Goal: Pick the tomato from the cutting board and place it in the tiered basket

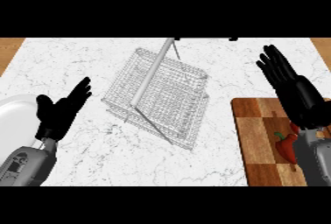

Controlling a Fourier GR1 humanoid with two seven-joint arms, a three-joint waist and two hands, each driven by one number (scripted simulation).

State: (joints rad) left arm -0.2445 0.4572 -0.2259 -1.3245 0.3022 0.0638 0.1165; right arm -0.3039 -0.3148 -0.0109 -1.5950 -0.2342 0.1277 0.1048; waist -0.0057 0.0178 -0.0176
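White marble counter (77,61) is stretching across most of what I'm seeing, with a tiered basket (158,94) of thin silver wire sitting near its middle, a pale central pole running up through it at a slant. Off to the right, a wooden cutting board (258,148) made of light and dark blocks is lying flat on the marble.

On that board, a small red piece with a green stem (286,144) is lying near the right edge, partly hidden by the robot's arm; it is a pepper, not the tomato, since it is looking long and pointed rather than round.

The right hand (291,85) is hanging above the board's upper end and the marble beyond it, fingers straight and stretched away from me, gripping nothing. The left hand (61,109) is showing at the left side over the counter, fingers relaxed and spread, also carrying nothing. Just beside it, at the left edge, a white plate (16,118) is peeking in, partly covered by the left forearm.
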